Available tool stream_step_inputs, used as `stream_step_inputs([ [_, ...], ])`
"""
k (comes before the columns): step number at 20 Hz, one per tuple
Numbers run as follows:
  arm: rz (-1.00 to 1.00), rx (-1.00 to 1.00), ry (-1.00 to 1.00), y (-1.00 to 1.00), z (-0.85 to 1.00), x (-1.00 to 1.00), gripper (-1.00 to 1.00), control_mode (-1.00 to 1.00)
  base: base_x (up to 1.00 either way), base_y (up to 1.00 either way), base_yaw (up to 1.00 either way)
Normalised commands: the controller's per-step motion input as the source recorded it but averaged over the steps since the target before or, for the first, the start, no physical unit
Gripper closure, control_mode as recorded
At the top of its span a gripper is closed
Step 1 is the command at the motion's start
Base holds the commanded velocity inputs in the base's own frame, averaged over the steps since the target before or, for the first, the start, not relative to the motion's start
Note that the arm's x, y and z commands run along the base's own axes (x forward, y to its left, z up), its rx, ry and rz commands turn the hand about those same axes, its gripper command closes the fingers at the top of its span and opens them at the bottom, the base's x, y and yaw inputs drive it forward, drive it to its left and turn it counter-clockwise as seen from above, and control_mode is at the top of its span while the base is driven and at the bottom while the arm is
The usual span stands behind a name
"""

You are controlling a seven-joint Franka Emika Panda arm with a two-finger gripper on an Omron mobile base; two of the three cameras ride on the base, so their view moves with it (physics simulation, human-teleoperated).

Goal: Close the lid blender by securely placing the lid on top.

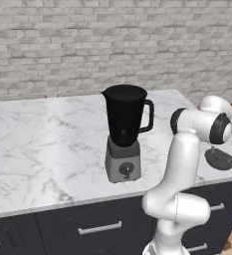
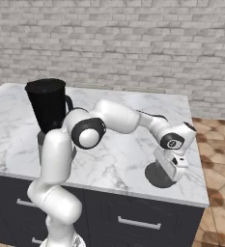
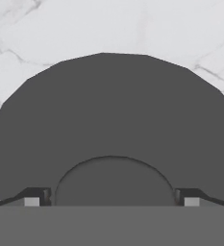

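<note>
The blender stands mid-counter, a tall black jar with an uncovered mouth on a grey base with a round dial; it also appears as the blender behind my arm. The lid, a flat dark grey disc, lies on the counter near its right front corner. My gripper hangs just above the lid, pointing down. In the hand view the lid is close below, and my open gripper has a fingertip on each side of the lid's raised round knob.
The marble counter ends at its right edge just beyond the lid, with a tiled floor below. A brick wall runs behind. Dark drawers sit under the counter front. My arm's elbow is between blender and lid.
</note>
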Motion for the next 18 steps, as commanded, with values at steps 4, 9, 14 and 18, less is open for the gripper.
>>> stream_step_inputs([
  [4,0.02,-0.04,0.10,0.32,-0.74,0.05,-1.00,-1.00,0.00,0.00,0.00],
  [9,0.01,-0.01,0.12,0.22,-0.87,0.02,1.00,-1.00,0.00,0.00,0.00],
  [14,0.02,0.01,0.04,0.01,-0.68,0.00,1.00,-1.00,0.00,0.00,0.00],
  [18,0.01,0.03,-0.03,0.08,-0.06,0.00,1.00,-1.00,0.00,0.00,0.00],
])
